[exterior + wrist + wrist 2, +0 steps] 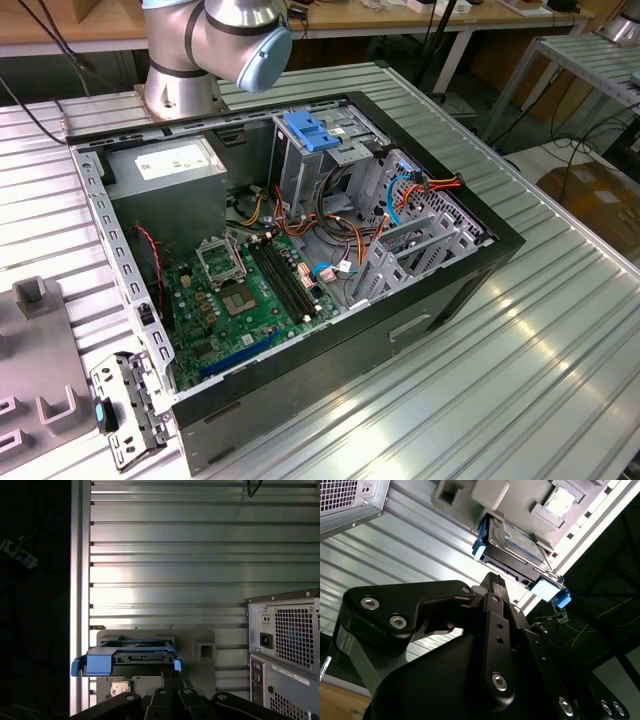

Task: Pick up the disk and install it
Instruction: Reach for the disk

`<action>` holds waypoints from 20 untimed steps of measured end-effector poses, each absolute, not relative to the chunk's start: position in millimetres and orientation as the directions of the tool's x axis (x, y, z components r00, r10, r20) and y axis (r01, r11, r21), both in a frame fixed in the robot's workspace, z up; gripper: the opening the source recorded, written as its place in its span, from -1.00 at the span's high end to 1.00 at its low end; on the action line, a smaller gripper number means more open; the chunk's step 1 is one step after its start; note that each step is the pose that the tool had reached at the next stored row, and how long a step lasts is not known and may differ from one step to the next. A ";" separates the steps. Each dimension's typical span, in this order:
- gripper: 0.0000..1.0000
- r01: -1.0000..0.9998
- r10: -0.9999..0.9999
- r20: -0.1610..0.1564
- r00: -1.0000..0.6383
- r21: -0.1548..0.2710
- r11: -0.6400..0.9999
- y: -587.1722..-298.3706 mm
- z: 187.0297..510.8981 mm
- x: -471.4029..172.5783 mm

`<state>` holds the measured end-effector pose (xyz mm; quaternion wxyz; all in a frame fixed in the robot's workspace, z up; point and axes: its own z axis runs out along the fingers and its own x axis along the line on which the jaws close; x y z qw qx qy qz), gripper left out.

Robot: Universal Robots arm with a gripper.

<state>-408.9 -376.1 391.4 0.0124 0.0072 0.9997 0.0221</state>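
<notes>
The disk [516, 541] is a silver drive in a blue plastic carrier, standing upright in a grey holder tray [520, 500] on the ribbed table. In the first wrist view the disk [131, 657] shows its connector edge, with blue carrier tabs at both ends. My gripper [493, 578] hangs just short of that edge, its two black fingers pressed together with nothing between them. In the first wrist view the gripper [170, 673] points at the disk's near edge, by one blue tab. I cannot tell whether the tips touch it.
The open computer case [440, 290] lies on the ribbed metal table [200, 555], with a grey drive cage topped by a blue latch [310, 131], cables and a motherboard [245, 290] inside. Its rear panel [285, 645] stands beside the tray. The table edge [75, 580] runs close to the disk.
</notes>
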 end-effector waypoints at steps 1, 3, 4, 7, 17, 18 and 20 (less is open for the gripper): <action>0.79 0.014 0.015 -0.024 -1.000 0.044 0.999 -376.2 391.3 -411.0; 0.79 0.013 0.015 -0.024 -1.000 0.044 0.999 -376.6 391.3 -416.9; 0.79 0.013 0.014 -0.024 -1.000 0.044 0.999 -376.9 391.4 -422.7; 0.79 0.013 0.014 -0.024 -1.000 0.044 0.999 -377.3 391.3 -434.2; 0.79 0.013 0.014 -0.024 -1.000 0.044 0.999 -377.8 391.3 -475.1; 0.79 0.013 0.014 -0.024 -1.000 0.044 0.999 -377.8 391.3 -475.7; 0.79 0.013 0.014 -0.024 -1.000 0.044 0.999 -377.8 391.3 -475.9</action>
